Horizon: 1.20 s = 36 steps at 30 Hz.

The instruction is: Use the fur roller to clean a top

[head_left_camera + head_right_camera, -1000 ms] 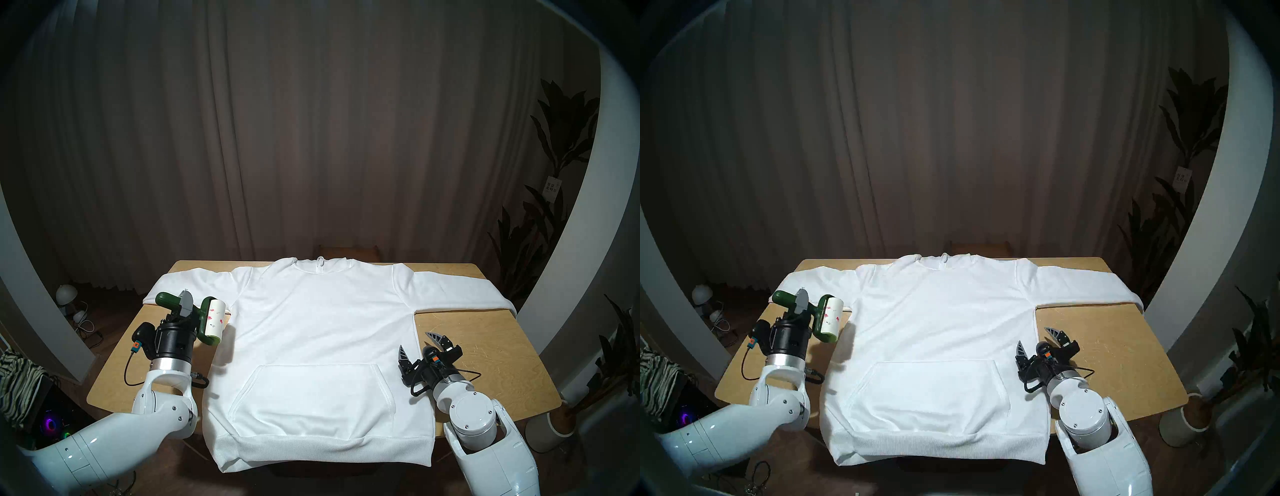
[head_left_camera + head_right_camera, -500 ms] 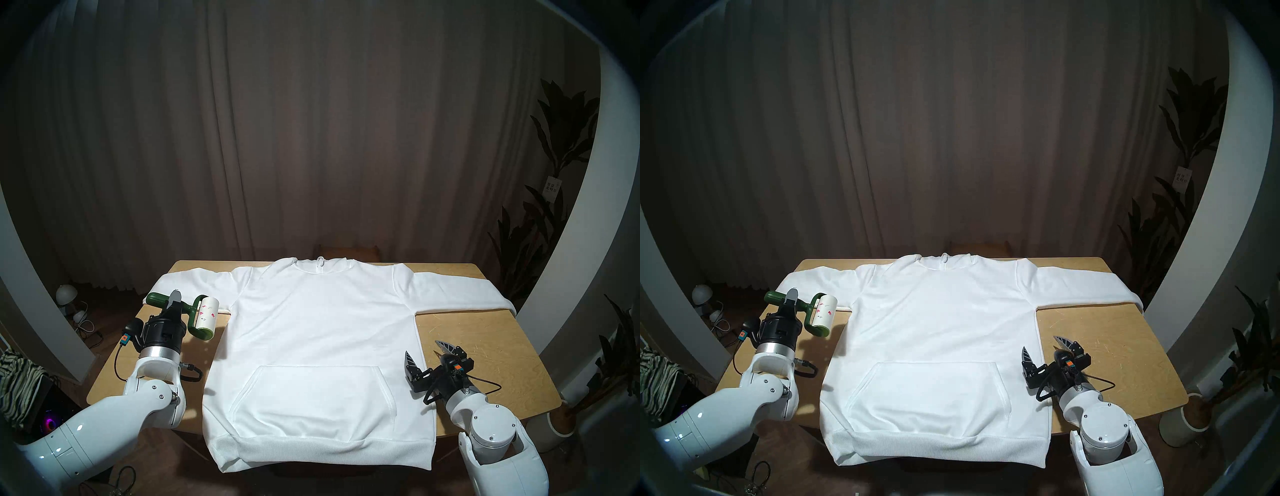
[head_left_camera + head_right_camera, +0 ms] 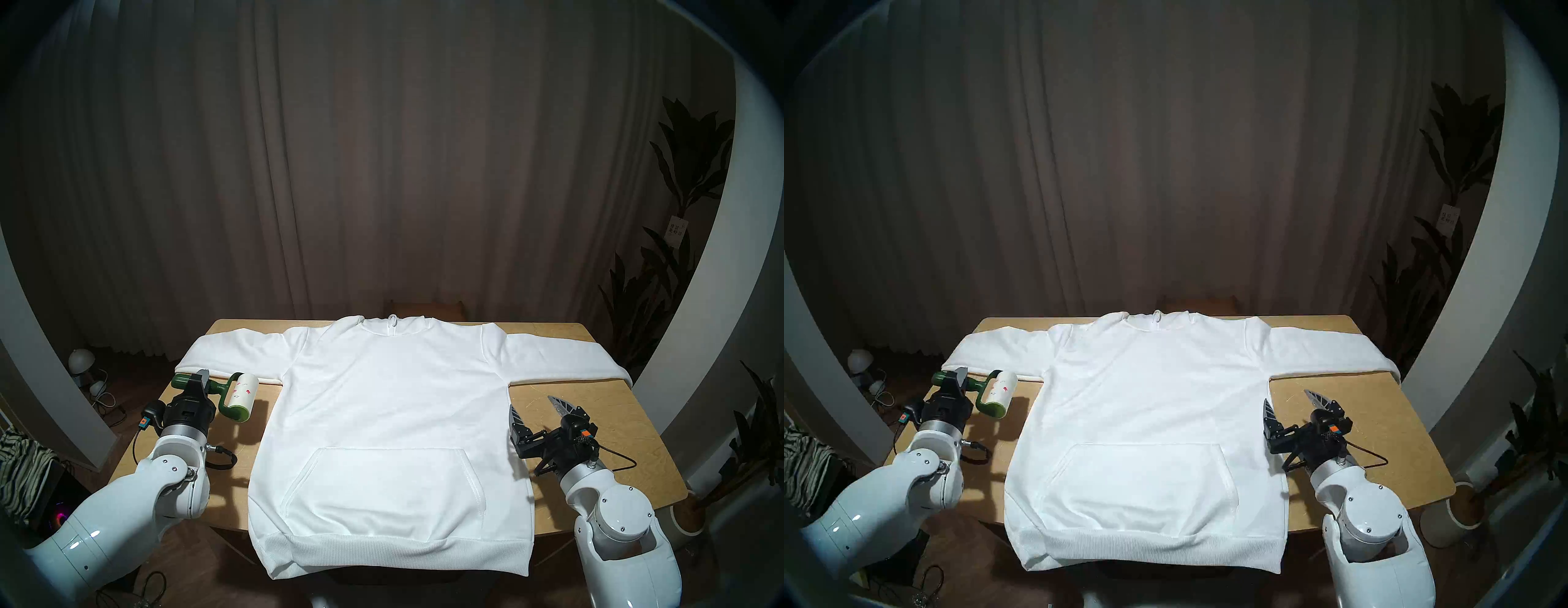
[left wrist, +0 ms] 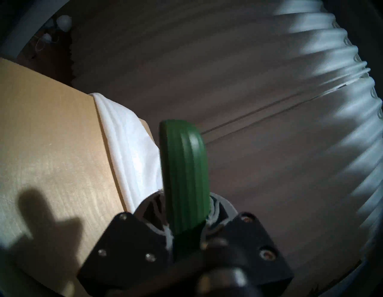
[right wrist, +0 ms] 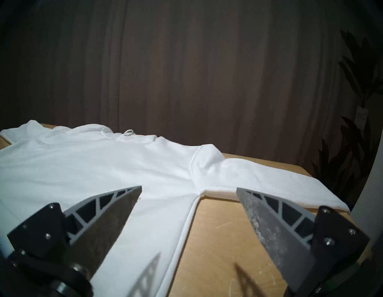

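Observation:
The white hooded top (image 3: 390, 407) (image 3: 1149, 403) lies flat on the wooden table (image 3: 594, 424), sleeves spread out. My left gripper (image 3: 203, 378) (image 3: 960, 375) is shut on the fur roller's dark green handle (image 4: 184, 176). The fur roller (image 3: 244, 392) (image 3: 1002, 392) has pink-red bits on its white paper. It hangs over bare table left of the top's body, just in front of the left sleeve (image 4: 128, 141). My right gripper (image 3: 532, 405) (image 3: 1288, 398) (image 5: 188, 188) stands open and empty at the top's right side seam, below the right sleeve.
A dark curtain hangs behind the table. Potted plants (image 3: 687, 513) stand to the right of the table. A small white lamp (image 3: 80, 361) and cables lie on the floor at the left, near a striped cloth (image 3: 21, 467).
My left arm has carried the roller leftward and lower, off the top's left edge. My right gripper has shifted to the right and a little farther back, still open.

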Tool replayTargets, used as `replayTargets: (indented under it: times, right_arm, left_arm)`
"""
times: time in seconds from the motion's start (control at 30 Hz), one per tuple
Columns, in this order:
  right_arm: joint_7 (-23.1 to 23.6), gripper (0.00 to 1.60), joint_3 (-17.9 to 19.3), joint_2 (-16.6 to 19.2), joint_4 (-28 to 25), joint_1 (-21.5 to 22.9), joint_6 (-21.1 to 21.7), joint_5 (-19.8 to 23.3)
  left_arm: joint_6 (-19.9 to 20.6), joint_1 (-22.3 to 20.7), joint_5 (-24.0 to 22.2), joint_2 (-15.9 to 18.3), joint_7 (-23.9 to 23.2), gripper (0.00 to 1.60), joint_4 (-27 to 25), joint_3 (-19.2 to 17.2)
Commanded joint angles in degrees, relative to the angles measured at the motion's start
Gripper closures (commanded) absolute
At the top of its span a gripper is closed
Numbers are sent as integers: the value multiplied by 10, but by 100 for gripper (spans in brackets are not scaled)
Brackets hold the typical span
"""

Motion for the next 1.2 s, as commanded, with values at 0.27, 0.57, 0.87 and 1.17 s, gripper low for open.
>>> replayTargets:
  times: [0.27,0.57,0.87,1.17]
  right_arm:
    - [-19,0,24,-8,-8,47,0,23]
    - [-32,0,27,-12,-3,73,2,30]
    - [-42,0,28,-9,14,98,7,31]
    - [-47,0,19,-4,35,122,13,26]
  left_arm:
    - [143,-4,-104,-24,-111,160,62,-54]
    - [241,-5,-161,-35,-172,160,124,-70]
    - [334,-18,-183,-33,-233,160,165,-61]
    - [440,-65,-208,-34,-264,160,240,-39]
